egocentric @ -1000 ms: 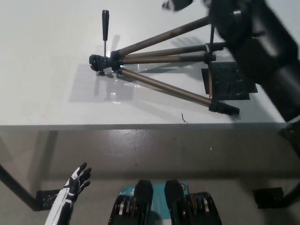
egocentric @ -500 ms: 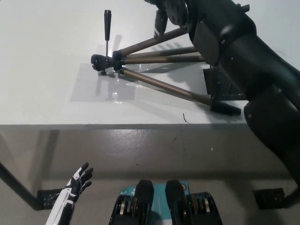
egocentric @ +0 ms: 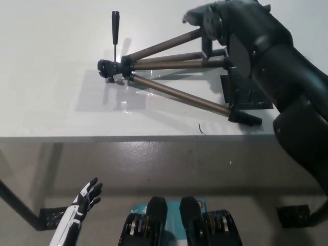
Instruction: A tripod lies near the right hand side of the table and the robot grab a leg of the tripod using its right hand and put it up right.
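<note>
My left robot hand (egocentric: 84,199) hangs low, below the near edge of the bench (egocentric: 46,77) and well apart from the tripod (egocentric: 169,72); its fingers are spread and it holds nothing.

The tripod lies flat on the bench. Its black head (egocentric: 110,68) sits at the left end, with a thin handle (egocentric: 115,28) sticking away from it toward the far side. Three brown metal legs fan out to the right from the head: a far leg (egocentric: 164,45), a middle leg (egocentric: 174,64) and a near leg (egocentric: 179,95) that ends in a black foot (egocentric: 246,117) close to the bench's front edge. Right of the legs, partly under them, lies a flat black mat (egocentric: 251,95).

My right robot hand (egocentric: 215,23) is over the far leg, right of the head. It has not closed on the leg and only hovers at it.

I judge the main risk to be a weak hold. If I lift with a loose grasp on the smooth tube, the leg could slip or the tripod could swing round it. The legs are spread unevenly, so once raised it might tip. The near foot, close to the edge, could also slide off the bench if the tripod drags toward me.
</note>
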